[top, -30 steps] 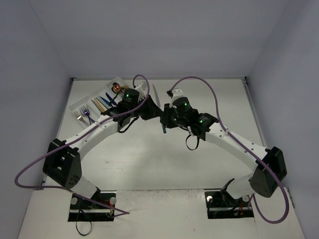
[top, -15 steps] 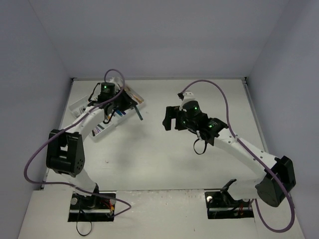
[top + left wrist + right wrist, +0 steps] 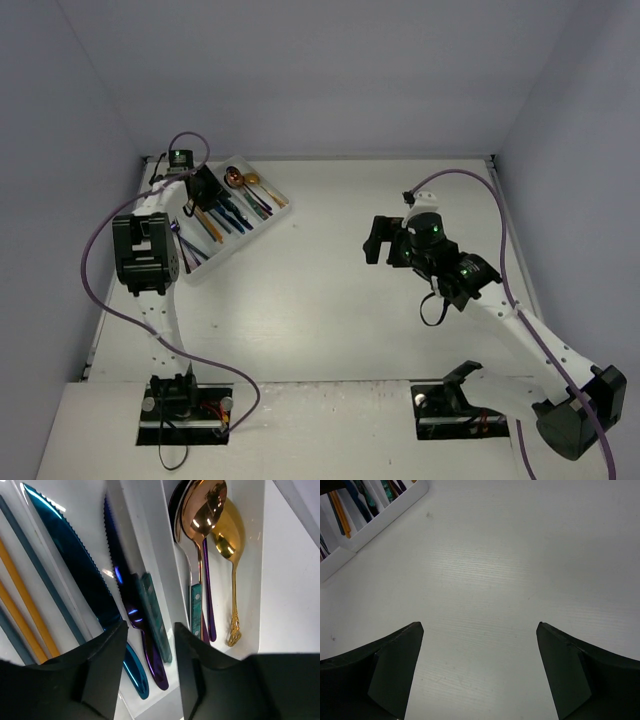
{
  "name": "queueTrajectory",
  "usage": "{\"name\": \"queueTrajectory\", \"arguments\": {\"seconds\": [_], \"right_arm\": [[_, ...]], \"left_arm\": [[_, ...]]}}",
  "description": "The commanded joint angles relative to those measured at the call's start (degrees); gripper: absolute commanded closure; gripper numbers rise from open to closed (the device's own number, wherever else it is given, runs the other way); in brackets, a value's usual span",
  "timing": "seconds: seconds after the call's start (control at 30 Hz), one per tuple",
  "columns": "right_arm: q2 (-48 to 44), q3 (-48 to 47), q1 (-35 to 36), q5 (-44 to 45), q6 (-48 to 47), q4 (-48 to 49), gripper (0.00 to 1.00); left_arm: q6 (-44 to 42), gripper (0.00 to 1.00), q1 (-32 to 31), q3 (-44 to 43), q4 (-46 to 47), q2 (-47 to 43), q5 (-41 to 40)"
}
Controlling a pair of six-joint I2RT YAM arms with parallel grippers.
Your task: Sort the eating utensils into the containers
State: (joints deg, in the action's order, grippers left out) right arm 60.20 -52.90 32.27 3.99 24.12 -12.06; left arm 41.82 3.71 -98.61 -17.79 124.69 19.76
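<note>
My left gripper (image 3: 150, 680) hangs right over the tray (image 3: 150, 545), jaws parted a modest way and holding nothing. My two black fingers (image 3: 107, 670) straddle one of the tray's white dividers.

Between and just past the fingertips lies a purple knife (image 3: 122, 580), serrated, with a teal handle pressed against its side. In the same compartment, a little further from the divider, a blue knife (image 3: 75, 565) runs parallel to it. One compartment beyond the knives there are long chopsticks (image 3: 20, 595), some yellow, some grey-blue.

On the other side of the divider sit the spoons: a copper spoon (image 3: 202, 510) bowl-up, a gold spoon (image 3: 231, 540) tucked against the tray's outer wall, and a darker bowl half hidden under the copper one.

My right gripper (image 3: 480, 675) has its jaws spread wide, with nothing between them. It hovers above the bare table (image 3: 520, 555), well apart from the tray. From that wrist I catch only the tray's corner, with a few coloured handles showing.
</note>
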Motion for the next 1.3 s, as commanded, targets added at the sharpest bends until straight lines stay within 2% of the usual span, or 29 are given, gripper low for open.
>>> {"name": "queueTrajectory", "arguments": {"seconds": [0.0, 0.1, 0.27, 0.37, 0.47, 0.67, 0.87, 1.07, 1.27], "right_arm": [[-1.9, -0.8, -0.3, 2.7, -0.2, -0.3, 0.03], [-2.9, -1.2, -0.4, 3.4, -0.6, -1.1, 0.00], [-4.6, -3.9, -0.5, 7.7, -2.2, -4.3, 0.00], [-6.6, -6.2, -0.6, 11.4, -3.5, -6.6, 0.00], [-10.2, -7.8, -0.7, 14.9, -4.3, -8.6, 0.00], [-17.6, -11.9, -0.9, 23.0, -7.8, -10.6, 0.00], [-21.9, -12.4, -0.9, 30.7, -13.8, -11.1, 0.00], [-26.0, -10.1, -0.8, 33.3, -16.6, -11.1, 0.00], [-27.7, -8.4, -0.8, 33.7, -16.7, -11.1, 0.00]], "left_arm": [[-2.4, 0.55, 0.0, -4.9, -2.3, -3.8, -1.6], [-3.3, 0.49, -0.1, -4.8, -3.4, -8.0, -1.4], [-10.3, 0.49, -1.4, -0.4, -7.8, -20.1, -3.4], [-16.1, 0.49, -1.9, 3.6, -11.3, -30.9, -6.8], [-21.3, 0.47, -1.9, 11.2, -13.6, -44.5, -10.5], [-28.1, 0.35, -1.9, 21.5, -18.7, -70.3, -23.9], [-29.6, 0.19, -2.6, 29.1, -25.0, -88.8, -34.4], [-30.2, 0.13, -2.5, 32.9, -31.5, -98.5, -36.9], [-30.2, 0.08, -2.6, 33.9, -35.6, -101.6, -39.0]]}}
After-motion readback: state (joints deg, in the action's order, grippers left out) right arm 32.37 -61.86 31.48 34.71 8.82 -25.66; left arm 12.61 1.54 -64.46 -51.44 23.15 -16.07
